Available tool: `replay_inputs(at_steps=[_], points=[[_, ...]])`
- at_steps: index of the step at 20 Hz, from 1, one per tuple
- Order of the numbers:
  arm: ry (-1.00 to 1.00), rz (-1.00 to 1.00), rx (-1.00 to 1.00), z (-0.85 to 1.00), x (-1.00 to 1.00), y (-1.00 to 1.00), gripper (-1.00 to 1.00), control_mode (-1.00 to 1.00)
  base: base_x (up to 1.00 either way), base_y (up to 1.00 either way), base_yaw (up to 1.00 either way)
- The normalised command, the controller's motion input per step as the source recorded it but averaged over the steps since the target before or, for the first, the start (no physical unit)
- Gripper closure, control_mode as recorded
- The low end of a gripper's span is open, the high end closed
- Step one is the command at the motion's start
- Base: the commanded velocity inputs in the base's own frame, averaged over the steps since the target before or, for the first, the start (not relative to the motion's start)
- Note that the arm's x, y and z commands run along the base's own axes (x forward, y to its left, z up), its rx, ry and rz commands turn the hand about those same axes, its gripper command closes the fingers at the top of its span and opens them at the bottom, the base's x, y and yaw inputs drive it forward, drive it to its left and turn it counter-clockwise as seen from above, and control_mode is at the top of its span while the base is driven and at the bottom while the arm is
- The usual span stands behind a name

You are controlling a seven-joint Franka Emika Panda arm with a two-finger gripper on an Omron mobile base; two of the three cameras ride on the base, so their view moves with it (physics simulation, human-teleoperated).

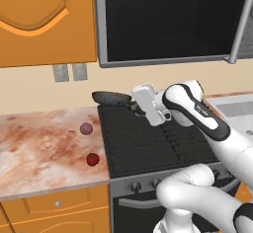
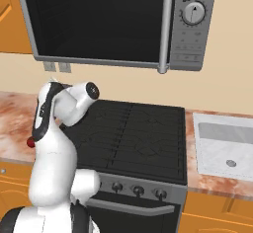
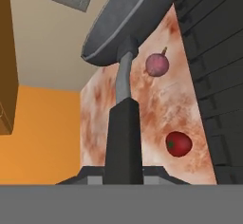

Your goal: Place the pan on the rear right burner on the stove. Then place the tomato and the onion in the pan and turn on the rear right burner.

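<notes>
The pan (image 1: 111, 98) is being held by its handle in the closed gripper (image 1: 134, 104) — lifted over the stove (image 1: 148, 143), near its rear left corner.

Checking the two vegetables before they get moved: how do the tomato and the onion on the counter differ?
The tomato is glossy bright red; the onion is dull pinkish-purple. In the left base view the tomato lies nearer the counter's front edge, the onion farther back. The onion shows a thin stalk, the tomato a dark stem spot. Both are small, round, similar in size, and lie apart.
</notes>
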Motion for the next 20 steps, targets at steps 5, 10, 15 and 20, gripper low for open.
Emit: replay_inputs(at_steps=[5,10,15,20], points=[[-0.07,0.00,0.00,-0.04,0.00,-0.39,1.00,-1.00,0.00,0.00,0.00],[-0.13,0.00,0.00,0.00,0.00,-0.40,1.00,-1.00,0.00,0.00,0.00],[-0.07,0.00,-0.04,0.00,-0.03,-0.27,1.00,-1.00,0.00,0.00,0.00],[0.01,0.00,-0.08,0.00,0.00,-0.18,1.00,-1.00,0.00,0.00,0.00]])
